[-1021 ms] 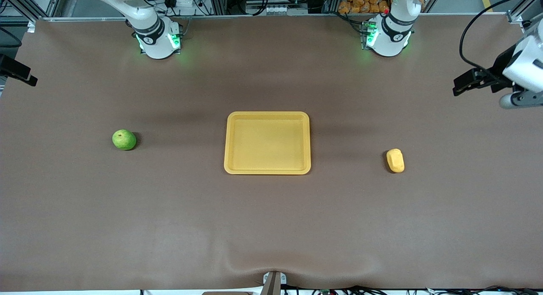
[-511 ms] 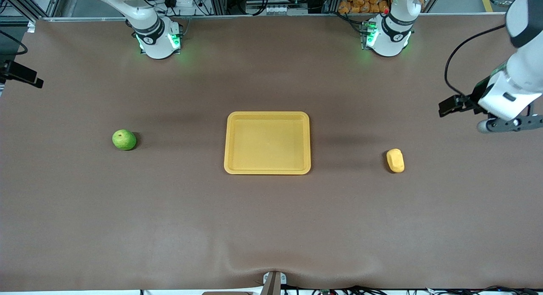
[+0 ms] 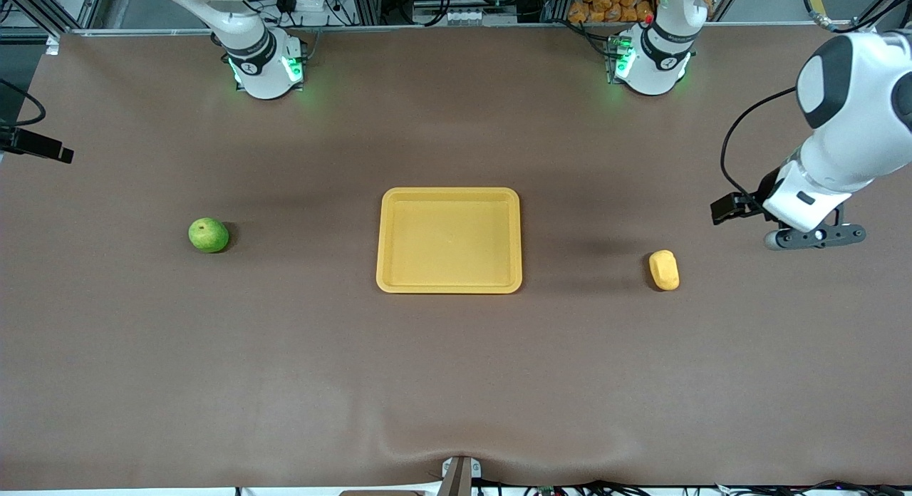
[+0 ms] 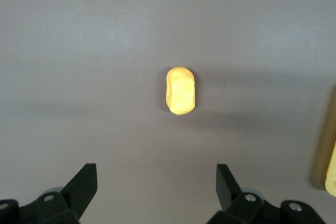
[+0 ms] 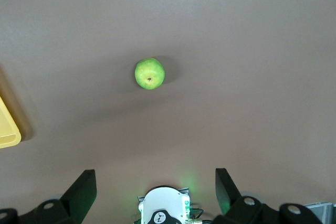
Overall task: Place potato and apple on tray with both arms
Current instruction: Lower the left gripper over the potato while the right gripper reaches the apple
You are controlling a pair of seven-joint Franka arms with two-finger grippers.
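Left hand (image 4: 155, 182) hangs in the air over bare table toward the left arm's end, fingers spread wide with nothing between them; the potato sits ahead of them in the left wrist view. Right hand (image 5: 155, 184) also up high, fingers equally wide apart and empty, over the right arm's end of the table, with the apple in its wrist view; in the front view only a dark piece of it shows at the picture's edge. Going by size: table (image 3: 456, 382), brown cloth, carries everything. Left arm (image 3: 848, 125) reaches in from its own end, wrist turned down, well short of the potato. Tray (image 3: 449, 239), yellow and shallow, lies at mid-table between the two bases' lines, nothing in it. Apple (image 3: 209, 235), green, rests on the cloth well apart from the tray toward the right arm's end. Potato (image 3: 664, 270), yellow-orange, lies on the cloth well apart from the tray toward the left arm's end, slightly nearer the front camera than the apple. Progress, as I judge it: nothing done yet. Neither item is gripped, neither is on the tray. Both arms look to be at the approach stage only. Left to do, for each arm: descend on its item, close on it, carry to the tray, release.
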